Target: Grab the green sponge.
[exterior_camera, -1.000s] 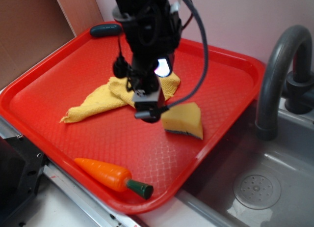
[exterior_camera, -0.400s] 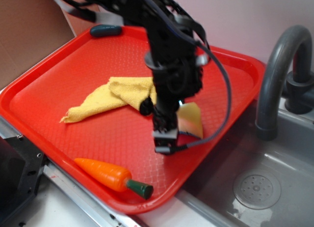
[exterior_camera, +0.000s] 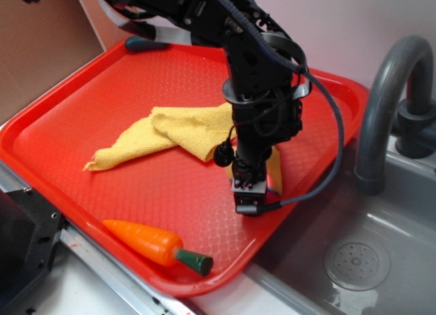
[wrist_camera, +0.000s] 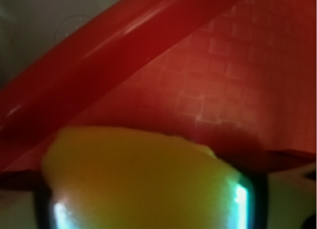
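Note:
The green sponge (exterior_camera: 275, 166) lies on the red tray (exterior_camera: 82, 103), toward its right side. Only a strip of its yellow foam shows in the exterior view, behind the arm. My gripper (exterior_camera: 248, 196) is lowered straight over it, fingers pointing down at the tray. In the wrist view the yellow sponge (wrist_camera: 138, 179) fills the gap between my two fingers (wrist_camera: 245, 201), which stand wide apart on either side of it. The gripper (wrist_camera: 148, 214) is open around the sponge. The sponge's green layer is hidden.
A yellow woven cloth (exterior_camera: 163, 134) lies left of the gripper. An orange carrot (exterior_camera: 146, 241) lies near the tray's front edge. A small dark green oblong piece (exterior_camera: 143, 44) sits at the tray's far corner. A grey faucet (exterior_camera: 388, 90) and sink (exterior_camera: 354, 260) are to the right.
My gripper has moved right and down from beside the cloth onto the sponge. The sponge, fully visible before, is now mostly covered by the gripper.

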Controlling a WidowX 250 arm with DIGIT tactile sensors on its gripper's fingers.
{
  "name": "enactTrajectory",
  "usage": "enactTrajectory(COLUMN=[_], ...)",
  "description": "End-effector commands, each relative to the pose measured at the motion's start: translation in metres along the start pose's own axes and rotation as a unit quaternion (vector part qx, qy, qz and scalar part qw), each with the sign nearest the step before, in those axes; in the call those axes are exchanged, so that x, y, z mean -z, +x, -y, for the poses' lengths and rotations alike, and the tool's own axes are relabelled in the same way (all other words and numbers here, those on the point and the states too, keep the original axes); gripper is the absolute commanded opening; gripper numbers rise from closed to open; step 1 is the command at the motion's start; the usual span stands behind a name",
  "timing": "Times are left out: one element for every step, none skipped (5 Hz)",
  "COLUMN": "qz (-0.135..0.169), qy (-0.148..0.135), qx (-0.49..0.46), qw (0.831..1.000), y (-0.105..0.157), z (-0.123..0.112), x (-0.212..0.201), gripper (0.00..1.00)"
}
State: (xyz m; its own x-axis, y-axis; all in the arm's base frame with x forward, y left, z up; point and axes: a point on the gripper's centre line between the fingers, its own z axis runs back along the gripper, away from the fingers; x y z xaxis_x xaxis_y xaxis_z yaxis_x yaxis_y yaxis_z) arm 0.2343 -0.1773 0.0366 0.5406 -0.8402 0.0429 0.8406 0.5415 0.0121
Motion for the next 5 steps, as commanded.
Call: enactTrajectory(qz=[0.037, 0.052, 0.054, 0.075, 0.112], qy=[0.024, 0.055, 0.053, 0.052, 0.031], qx=[-0.027, -0.15, -0.273, -0.392, -0.481], qw=[0.999, 0.986, 0.959, 0.916, 0.869], y=[-0.016, -0.027, -0.038, -0.079, -0.118], z=[0.015, 0.001, -0.006, -0.008, 0.002], x=[-0.026, -0.075, -0.125, -0.176, -0.22], gripper=[0.0, 0.0, 0.0, 0.0, 0.0])
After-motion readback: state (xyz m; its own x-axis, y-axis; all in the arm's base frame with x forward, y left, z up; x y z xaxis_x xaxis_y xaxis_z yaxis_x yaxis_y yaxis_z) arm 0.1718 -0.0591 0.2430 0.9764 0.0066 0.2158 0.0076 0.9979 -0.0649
